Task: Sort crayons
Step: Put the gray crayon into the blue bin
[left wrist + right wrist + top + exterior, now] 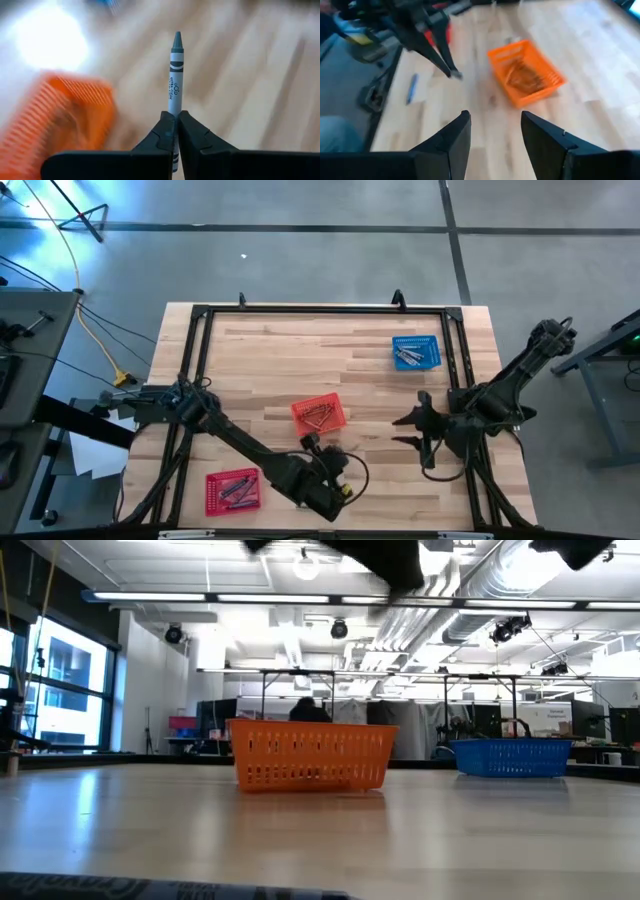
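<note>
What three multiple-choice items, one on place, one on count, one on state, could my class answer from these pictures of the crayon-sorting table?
1. Where does the blue basket stand in the overhead view?
A. Far right part of the table
B. Near left corner
C. Centre

2. How many baskets are on the table?
A. Two
B. Three
C. Five

3. What is the left end effector doing?
A. Hanging open and empty
B. Gripping a grey crayon
C. Gripping a basket rim

Answers:
1. A: the overhead view shows it toward the far right, with the right end effector nearer.
2. B: the blue one, an orange basket in the middle and a red basket near left.
3. B: the left wrist view shows both fingers closed on the crayon's lower end, tip pointing away.
</note>
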Controlling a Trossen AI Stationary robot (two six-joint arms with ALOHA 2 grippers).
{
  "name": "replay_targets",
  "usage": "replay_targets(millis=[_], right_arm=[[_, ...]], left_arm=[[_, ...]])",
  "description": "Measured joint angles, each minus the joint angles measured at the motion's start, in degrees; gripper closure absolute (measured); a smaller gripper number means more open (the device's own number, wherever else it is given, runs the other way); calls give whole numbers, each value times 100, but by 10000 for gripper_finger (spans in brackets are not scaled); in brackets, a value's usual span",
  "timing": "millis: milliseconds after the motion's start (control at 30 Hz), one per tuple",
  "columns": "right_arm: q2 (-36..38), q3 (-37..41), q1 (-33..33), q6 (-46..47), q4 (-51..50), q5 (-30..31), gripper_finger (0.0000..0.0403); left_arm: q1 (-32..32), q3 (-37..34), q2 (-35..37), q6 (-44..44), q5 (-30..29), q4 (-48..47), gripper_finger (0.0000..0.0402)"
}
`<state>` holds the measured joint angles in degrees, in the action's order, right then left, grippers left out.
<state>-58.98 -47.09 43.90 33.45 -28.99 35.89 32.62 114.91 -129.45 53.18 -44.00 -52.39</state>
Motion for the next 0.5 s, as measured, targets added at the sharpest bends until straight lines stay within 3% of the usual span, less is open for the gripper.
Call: replay_targets(millis=[100, 233, 400, 500], right_arm=[[31, 0, 2, -366, 264, 366, 234], [-35, 0, 2, -1591, 1461, 420, 234], [-61, 0, 2, -3072, 2959, -30, 234], [-66, 0, 2, -3560, 3495, -60, 234]], left_arm=[[66, 3, 283, -103, -1091, 17, 401], [164, 4, 478, -172, -2270, 184, 401], [197, 4, 496, -832, -3400, 748, 401], [190, 4, 498, -1180, -3780, 1109, 401]])
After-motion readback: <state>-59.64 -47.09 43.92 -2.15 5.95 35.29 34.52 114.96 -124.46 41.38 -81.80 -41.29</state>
